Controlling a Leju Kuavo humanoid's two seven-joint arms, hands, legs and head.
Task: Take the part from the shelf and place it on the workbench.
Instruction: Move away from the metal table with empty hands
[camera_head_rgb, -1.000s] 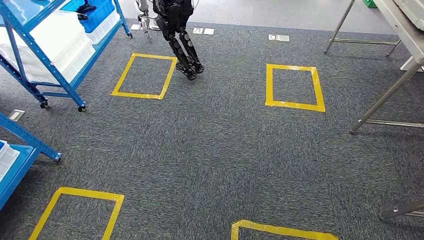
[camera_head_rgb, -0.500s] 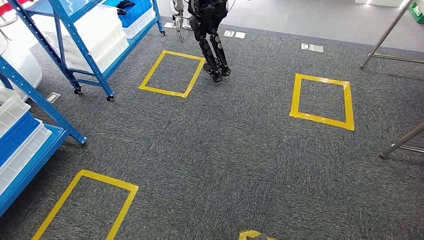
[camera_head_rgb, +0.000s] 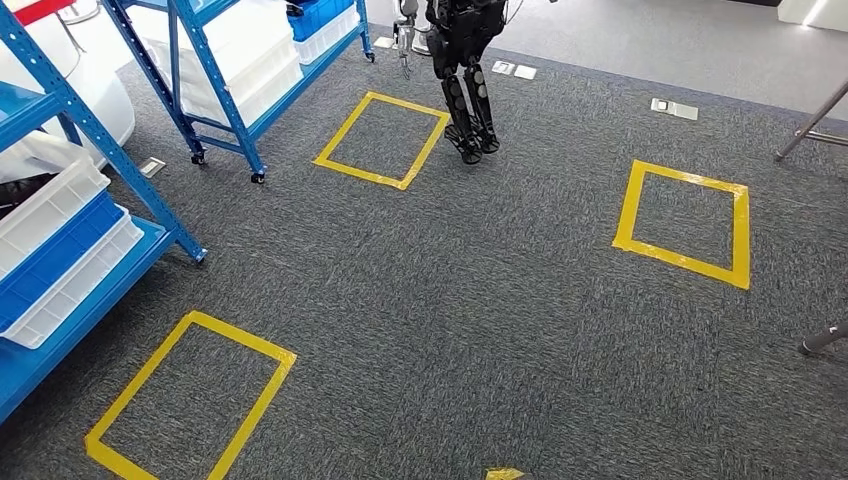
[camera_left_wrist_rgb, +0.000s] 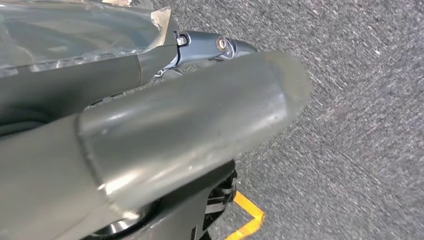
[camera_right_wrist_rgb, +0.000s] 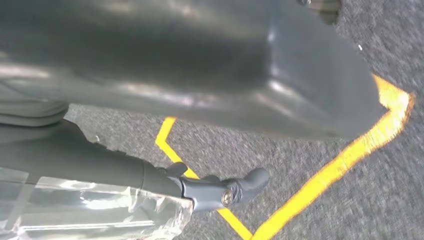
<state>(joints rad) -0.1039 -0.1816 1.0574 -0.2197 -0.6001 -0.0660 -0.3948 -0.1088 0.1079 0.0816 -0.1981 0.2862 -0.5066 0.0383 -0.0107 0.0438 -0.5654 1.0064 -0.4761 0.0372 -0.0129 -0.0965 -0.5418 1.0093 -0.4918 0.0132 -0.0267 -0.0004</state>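
No part can be made out from here. In the head view the near blue shelf (camera_head_rgb: 150, 200) stands at the left and carries white trays (camera_head_rgb: 50, 210) and a blue tray (camera_head_rgb: 55, 255). My left hand (camera_left_wrist_rgb: 165, 135) hangs over the grey carpet, thumb and a dark finger (camera_left_wrist_rgb: 215, 46) stretched out, holding nothing. My right hand (camera_right_wrist_rgb: 200, 75) hangs the same way, with one finger (camera_right_wrist_rgb: 225, 192) extended and nothing in it. A metal leg of the workbench (camera_head_rgb: 812, 122) shows at the far right.
A second blue shelf (camera_head_rgb: 215, 80) with white bins stands at the back left. Another humanoid robot (camera_head_rgb: 468, 70) stands beside a yellow taped square (camera_head_rgb: 343, 130). More taped squares lie at the right (camera_head_rgb: 625, 203) and near left (camera_head_rgb: 139, 378). A metal foot (camera_head_rgb: 825, 340) sits at the right edge.
The camera has turned left: the whole floor has slid right in the picture, the shelves have come further into view and the workbench legs have slipped off to the right.
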